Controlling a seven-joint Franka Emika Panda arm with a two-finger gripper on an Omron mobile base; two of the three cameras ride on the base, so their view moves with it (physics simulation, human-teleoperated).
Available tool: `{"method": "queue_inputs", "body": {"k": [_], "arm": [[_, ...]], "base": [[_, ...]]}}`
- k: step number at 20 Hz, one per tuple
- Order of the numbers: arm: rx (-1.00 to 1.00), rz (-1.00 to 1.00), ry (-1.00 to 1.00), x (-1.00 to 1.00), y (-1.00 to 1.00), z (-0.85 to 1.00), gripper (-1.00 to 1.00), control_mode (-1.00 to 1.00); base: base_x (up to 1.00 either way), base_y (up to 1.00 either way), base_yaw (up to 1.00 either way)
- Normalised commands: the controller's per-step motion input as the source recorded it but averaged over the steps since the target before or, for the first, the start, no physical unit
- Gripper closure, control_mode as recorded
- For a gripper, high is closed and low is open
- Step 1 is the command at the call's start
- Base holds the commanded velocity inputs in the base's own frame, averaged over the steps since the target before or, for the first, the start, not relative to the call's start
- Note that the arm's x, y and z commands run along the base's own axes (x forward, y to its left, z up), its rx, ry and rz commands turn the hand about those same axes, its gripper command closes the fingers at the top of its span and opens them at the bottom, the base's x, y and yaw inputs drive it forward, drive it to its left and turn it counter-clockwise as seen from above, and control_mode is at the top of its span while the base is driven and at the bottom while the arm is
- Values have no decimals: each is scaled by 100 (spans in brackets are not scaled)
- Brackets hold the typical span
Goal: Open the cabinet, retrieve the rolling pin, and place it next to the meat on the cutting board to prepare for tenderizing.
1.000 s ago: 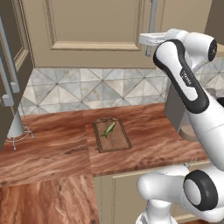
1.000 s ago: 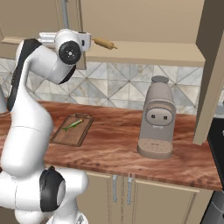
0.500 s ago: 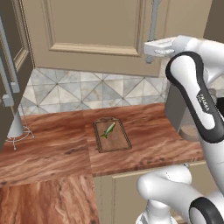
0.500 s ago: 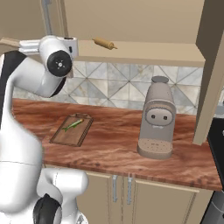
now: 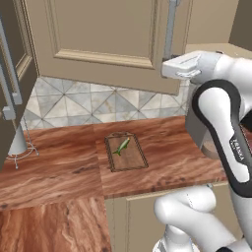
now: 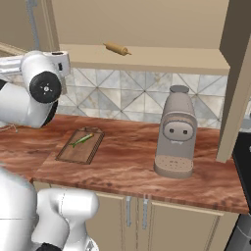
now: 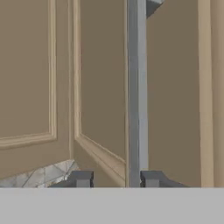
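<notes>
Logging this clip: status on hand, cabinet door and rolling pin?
Hand at the door handle, fingers parted, no grip. Cabinet door swung open. Rolling pin on the shelf, untouched. Meat on the cutting board.

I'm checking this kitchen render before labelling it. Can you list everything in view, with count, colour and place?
cabinet: one, beige-tan, on the wall, its door swung open
handle: one, silver bar, upright on the door's edge
rolling pin: one, light tan, on the open cabinet shelf
cutting board: one, dark brown, on the counter
meat: one, greenish-yellow, on the board
coffee machine: one, grey-beige, on the counter right of the board
counter: one, reddish wood grain
backsplash: grey patterned tiles
hand: one, fingers slightly apart by the handle
</notes>
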Motion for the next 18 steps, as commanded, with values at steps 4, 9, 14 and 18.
{"method": "queue_inputs", "body": {"k": [4,9,14,18], "arm": [[5,0,-9,-62,-14,-1,-100,-100],[6,0,-11,-78,-53,0,-100,-100],[2,0,-4,-47,-68,0,-100,-100],[0,4,0,-5,-56,0,-100,-100]], "base": [[0,0,0],[0,0,0],[0,0,0],[0,0,0]]}}
